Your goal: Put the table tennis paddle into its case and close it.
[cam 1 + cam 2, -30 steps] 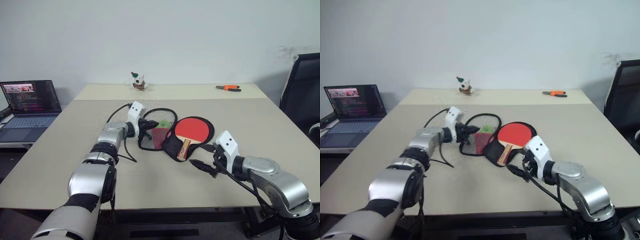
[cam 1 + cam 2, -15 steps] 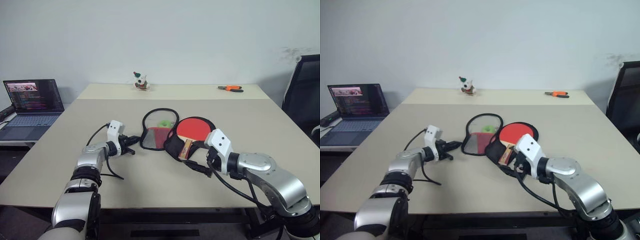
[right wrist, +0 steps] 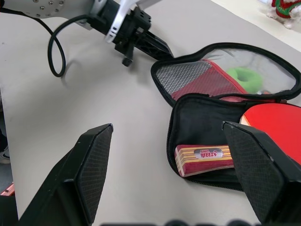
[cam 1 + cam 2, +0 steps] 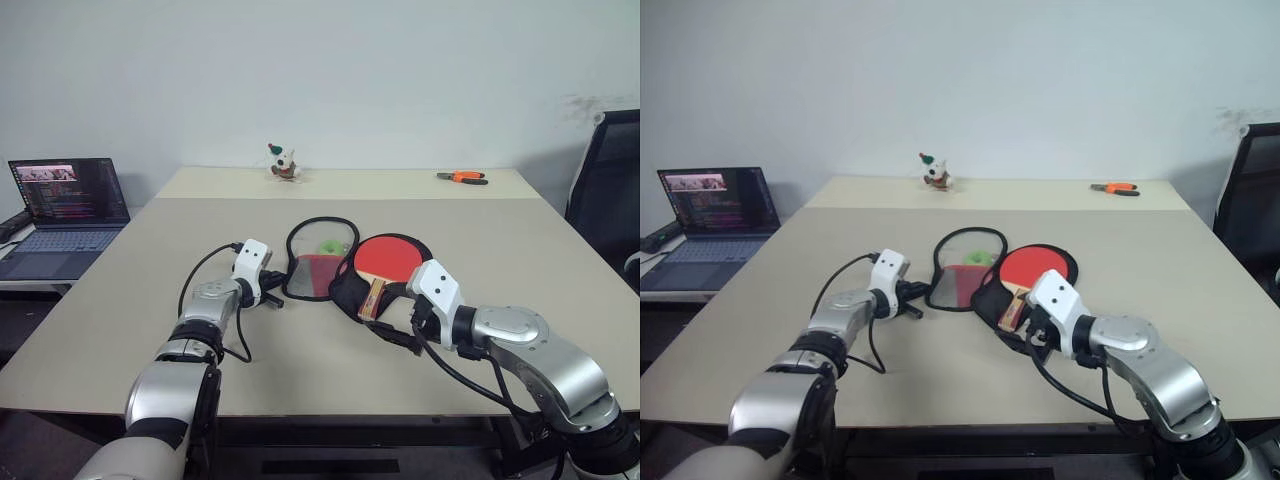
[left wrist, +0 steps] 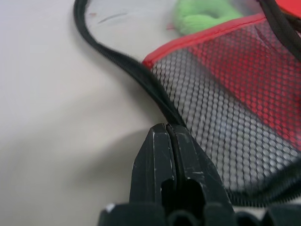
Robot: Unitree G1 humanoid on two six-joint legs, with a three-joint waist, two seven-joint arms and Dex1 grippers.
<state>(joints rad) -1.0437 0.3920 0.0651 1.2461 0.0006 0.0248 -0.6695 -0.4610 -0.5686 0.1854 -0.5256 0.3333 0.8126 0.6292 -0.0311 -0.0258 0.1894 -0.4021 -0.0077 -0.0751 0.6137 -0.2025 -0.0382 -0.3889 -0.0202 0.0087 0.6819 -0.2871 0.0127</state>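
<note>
The left gripper (image 4: 275, 296), pinched shut and empty, has dropped to the zipper rim of the black-and-red fabric case (image 4: 318, 258), mid-table; its flap lies open again; the red rubber-faced wooden-handled paddle (image 4: 383, 262) rests inside; the right gripper (image 4: 397, 334) hovers spread wide, empty.

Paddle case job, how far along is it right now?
Done: the table tennis paddle lies in the case, handle in the narrow end. In hand: the shut left gripper sits at the open lid's zipper rim; the right gripper hangs open near the handle. Left: fold the lid over and zip it.
</note>
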